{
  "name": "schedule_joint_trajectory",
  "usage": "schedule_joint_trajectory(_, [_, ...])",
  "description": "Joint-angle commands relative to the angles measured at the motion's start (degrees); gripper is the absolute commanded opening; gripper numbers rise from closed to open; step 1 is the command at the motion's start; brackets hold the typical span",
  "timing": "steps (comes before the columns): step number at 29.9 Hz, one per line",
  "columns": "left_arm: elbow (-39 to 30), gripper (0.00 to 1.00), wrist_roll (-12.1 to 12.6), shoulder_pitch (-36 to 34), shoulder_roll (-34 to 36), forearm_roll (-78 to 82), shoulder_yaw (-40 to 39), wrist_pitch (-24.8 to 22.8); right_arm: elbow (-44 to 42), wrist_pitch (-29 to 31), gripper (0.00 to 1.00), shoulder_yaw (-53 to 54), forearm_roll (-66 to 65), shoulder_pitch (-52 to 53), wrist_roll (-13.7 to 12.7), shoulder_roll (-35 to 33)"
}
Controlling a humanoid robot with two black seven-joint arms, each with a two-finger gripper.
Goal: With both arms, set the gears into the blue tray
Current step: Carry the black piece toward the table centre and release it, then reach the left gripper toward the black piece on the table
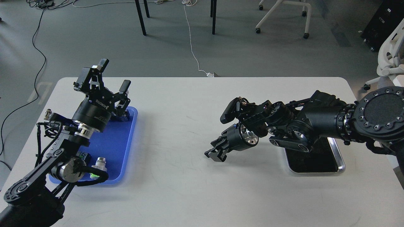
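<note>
- Plainly, no gears can be picked out from where one stands: nothing small, black and round shows on the white tabletop [176, 189], and whatever may lie in the dark-bottomed metal tray [339, 159] at the right is hidden by the arm above it or lost against the black.
- By the task's wording and the size of the claws, such gears would probably be light, stiff and hard — not fragile, yet small enough to slip or flip if pinched badly. The sensible hold would be across the rim with the fingertips, squarely.
- At the left, the blue tray [121, 148] lies along the left side of the tabletop, with a silver-capped push-button [100, 163] at its near end and some dark and green bits beside it.
- Over the tray's far end the left claw [112, 78] is raised, fingers pointing up and away, spread wide apart and holding nothing.
- Right of centre the right claw [214, 153] hangs low over bare tabletop, just left of the metal tray, aimed down and to the left. Its fingers are dark and bunched — whether they are parted or pinching something I cannot tell.
</note>
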Motion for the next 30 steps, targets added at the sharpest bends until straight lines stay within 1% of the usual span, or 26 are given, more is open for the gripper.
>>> schedule_joint_trajectory(1, [0.0,0.98,0.0,0.0,0.4,0.0,0.0,0.0,0.3,-0.5,0.93,1.2,2.7,0.7,0.0,-2.0])
schedule_joint_trajectory(4, [-0.3,0.98,0.0,-0.1,1.3,0.1,0.3,-0.1,0.9,-0.4,0.97,5.9,5.6,0.7,0.0,-6.0])
schedule_joint_trajectory(7, [-1.1,0.98,0.0,-0.1,3.1,2.0,0.6,-0.4,3.0,-0.3,0.97,11.5,8.4,0.0,0.0,-11.6])
schedule_joint_trajectory(9, [-1.3,0.98,0.0,-0.2,3.4,4.6,0.9,-1.1,5.3,0.0,0.98,15.6,12.7,-1.0,0.0,-15.2])
schedule_joint_trajectory(12, [-1.7,0.98,0.0,-0.6,3.6,8.9,1.1,-2.5,7.3,0.1,0.98,21.5,22.2,-5.8,0.0,-20.1])
schedule_joint_trajectory(14, [-2.6,0.98,0.0,-1.0,3.5,12.6,1.4,-3.1,7.5,0.1,0.98,27.7,27.2,-9.8,0.0,-21.7])
schedule_joint_trajectory(18, [-4.1,0.98,0.0,-2.6,3.2,24.2,3.7,-3.5,7.7,0.5,0.99,41.5,34.8,-21.3,0.0,-23.6])
schedule_joint_trajectory(20, [-4.7,0.98,0.0,-5.3,3.4,31.0,6.5,-4.3,7.6,1.6,0.99,47.8,38.5,-26.2,0.0,-23.7])
schedule_joint_trajectory(24, [-4.6,0.98,0.0,-13.6,3.8,45.3,15.4,-5.4,7.2,7.5,0.99,57.0,48.4,-33.8,0.0,-24.3])
schedule_joint_trajectory(27, [-3.8,0.98,0.0,-22.8,4.8,57.0,26.1,-5.5,6.8,11.6,0.99,62.0,57.1,-38.6,0.0,-24.8])
schedule_joint_trajectory(30, [-1.0,0.98,0.0,-30.4,3.9,65.6,35.3,-4.9,6.7,13.6,0.99,65.0,62.0,-41.1,0.0,-25.4])
